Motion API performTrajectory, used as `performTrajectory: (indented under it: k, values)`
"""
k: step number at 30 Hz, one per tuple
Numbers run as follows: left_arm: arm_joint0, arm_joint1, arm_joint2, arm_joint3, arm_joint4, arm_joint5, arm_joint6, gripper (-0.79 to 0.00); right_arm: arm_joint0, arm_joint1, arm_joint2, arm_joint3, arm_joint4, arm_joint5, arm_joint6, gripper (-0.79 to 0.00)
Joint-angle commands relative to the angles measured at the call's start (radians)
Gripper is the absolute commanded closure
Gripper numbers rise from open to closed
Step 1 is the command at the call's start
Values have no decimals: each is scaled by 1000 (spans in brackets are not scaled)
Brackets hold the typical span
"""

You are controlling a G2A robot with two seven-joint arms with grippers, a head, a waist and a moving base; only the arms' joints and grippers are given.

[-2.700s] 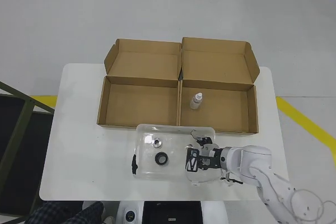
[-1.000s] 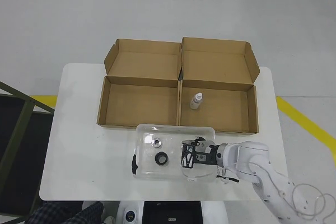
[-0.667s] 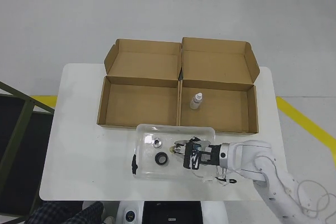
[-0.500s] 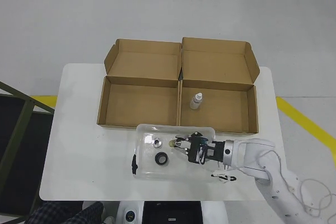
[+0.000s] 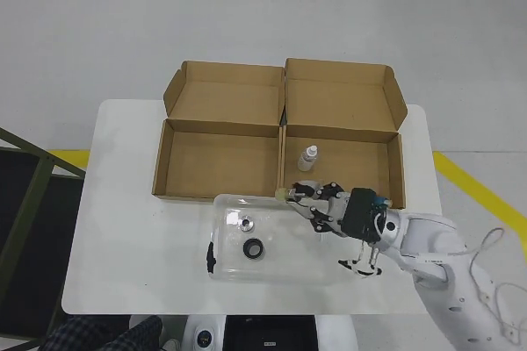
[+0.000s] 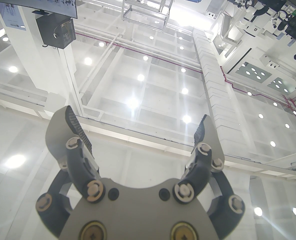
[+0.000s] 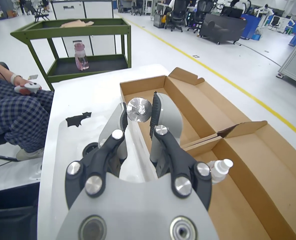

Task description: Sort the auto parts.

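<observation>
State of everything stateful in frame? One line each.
Right gripper: shut on yellowish part with a metal end.
Left gripper: open, empty.
Left box: lid open, empty.
Right box: lid open, white bottle inside.
Clear bin: uncovered, black ring and metal part inside.

The white table [image 5: 123,219] supports a left cardboard box [image 5: 218,165] and a right cardboard box [image 5: 356,173], open and touching, on its far half. A clear plastic bin [image 5: 246,200] sits just in front of them.
</observation>
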Motion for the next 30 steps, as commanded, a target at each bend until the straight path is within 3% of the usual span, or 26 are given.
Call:
performTrajectory:
  k: [1, 14, 30]
  values:
    - [0, 0, 0, 0, 0, 0, 0, -785, -5, 0, 14, -1, 21, 2, -19, 0]
    - [0, 0, 0, 0, 0, 0, 0, -785, -43, 0, 104, -17, 129, 24, -135, 0]
    - [0, 0, 0, 0, 0, 0, 0, -785, -58, -4, 123, -29, 111, 26, -150, 0]
